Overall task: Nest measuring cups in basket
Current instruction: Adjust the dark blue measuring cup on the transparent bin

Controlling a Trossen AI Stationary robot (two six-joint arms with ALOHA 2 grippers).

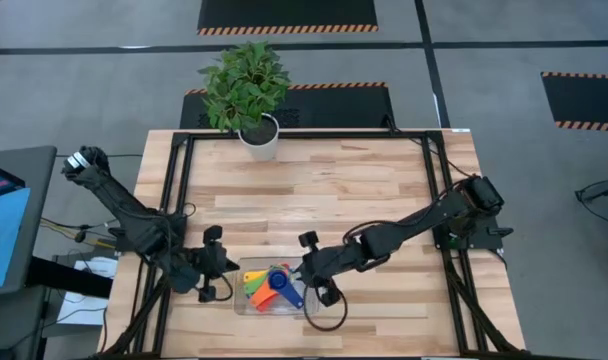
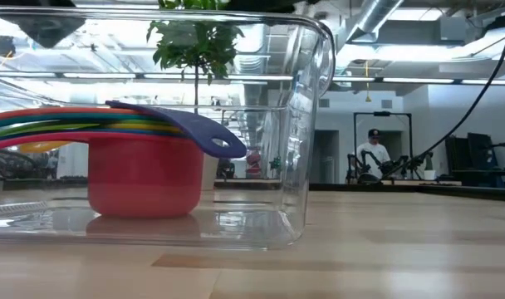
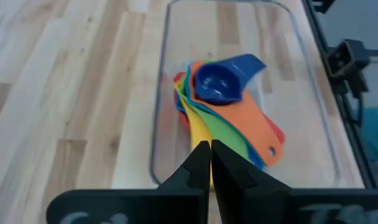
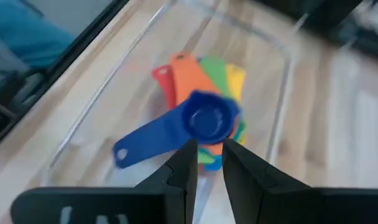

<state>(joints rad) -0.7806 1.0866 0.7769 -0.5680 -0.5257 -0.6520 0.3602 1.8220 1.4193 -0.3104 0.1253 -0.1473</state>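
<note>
High view: we look down on the wooden bench point(image 1: 314, 190). The clear basket point(image 1: 246, 303) sits between our two sets of fingers. The measuring cups point(image 1: 269, 287) lie stacked inside it, handles fanned out. Our left gripper point(image 1: 216, 268) is just beside one end of the basket. Our right gripper point(image 1: 306, 270) is just beside the other end, close to the blue cup. A plant pot point(image 1: 260, 138) stands well away from both.

Low view: we see the basket wall point(image 2: 315, 124) up close. The red cup point(image 2: 144, 176) is the bottom one, sitting flat on the basket floor, with the other handles piled over it. Far behind, a person point(image 2: 374, 154) sits in the room.

Left wrist view: our left fingers point(image 3: 200, 163) are pressed together and hold nothing. The stack lies just ahead of them, inside the basket.

Right wrist view: our right fingers point(image 4: 184, 167) are a little apart, with nothing between them. The blue cup point(image 4: 207, 119) sits on top of the stack, just past the tips.

We think the cups are light, hard and smooth, so they may slip. The flat handle looks like the best place to pinch. The job looks barely begun.
</note>
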